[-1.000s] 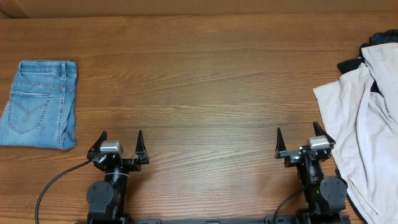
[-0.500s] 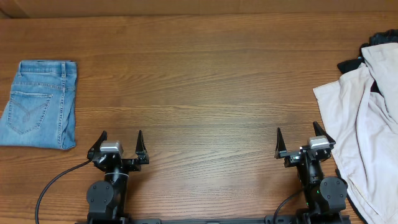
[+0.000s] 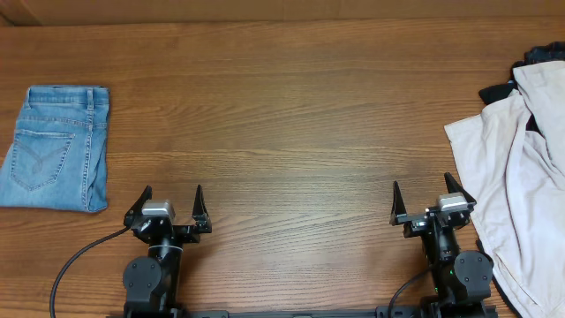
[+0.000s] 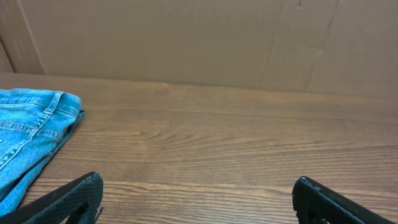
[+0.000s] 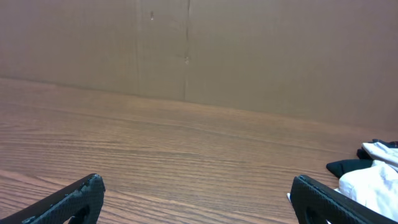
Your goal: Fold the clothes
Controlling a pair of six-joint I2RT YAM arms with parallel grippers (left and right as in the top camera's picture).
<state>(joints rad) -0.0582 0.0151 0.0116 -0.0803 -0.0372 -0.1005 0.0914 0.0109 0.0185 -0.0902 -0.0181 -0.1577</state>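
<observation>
Over on the table's (image 3: 291, 115) right edge, crumpled and unfolded: the beige shorts (image 3: 521, 177). Far left, folded denim (image 3: 57, 146). Parked at the near edge, left gripper (image 3: 172, 190) and right gripper (image 3: 422, 183), jaws wide apart, empty.

Surface (image 3: 300, 115) was brown wood, smooth, with clear grain lines and faint satin sheen. Denim piece (image 3: 57, 146) was blue woven cloth, matt, faded in patches, pale stitching along seams. Shorts (image 3: 516, 177) looked pale beige cotton-like cloth, matt, soft, creased. Dark garment (image 3: 540, 53) looked black cloth, matt. Left pincer (image 3: 171, 190) and right pincer (image 3: 422, 184) looked black plastic, matt, slightly grainy in wrist views. Back wall (image 4: 186, 43) looked brown cardboard-like board, matt.
</observation>
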